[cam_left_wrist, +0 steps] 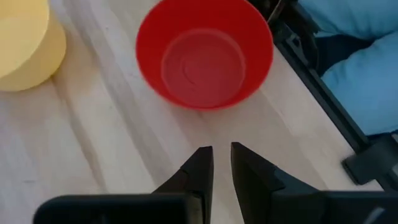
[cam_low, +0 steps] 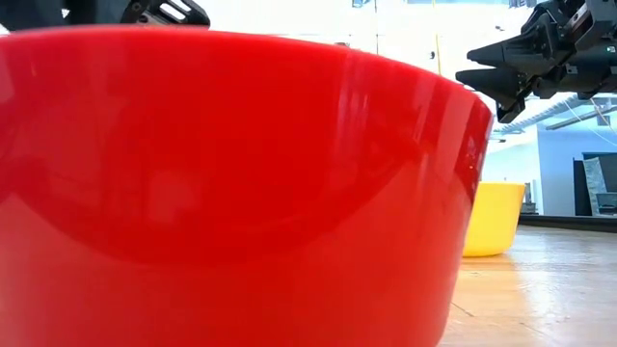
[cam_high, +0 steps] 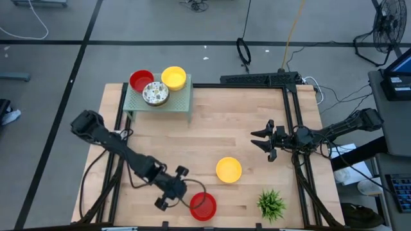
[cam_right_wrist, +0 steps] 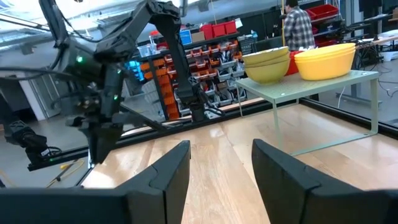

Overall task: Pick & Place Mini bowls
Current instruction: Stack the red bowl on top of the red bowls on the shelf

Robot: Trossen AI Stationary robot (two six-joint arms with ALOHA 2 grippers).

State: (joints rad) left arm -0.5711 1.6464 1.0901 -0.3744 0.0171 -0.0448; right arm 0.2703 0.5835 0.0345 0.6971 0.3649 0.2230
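A red mini bowl stands upright near the table's front edge and fills the low view. A yellow mini bowl stands a little farther back and to its right. On a green stand at the back left sit a red bowl, a yellow bowl and a patterned white bowl. My left gripper hovers just left of the front red bowl, slanting down, fingers slightly apart with nothing between them. My right gripper waits open at the right.
A small green plant stands at the front right corner. Black frame rails run along the table's right and back sides. Bare wood lies across the middle of the table.
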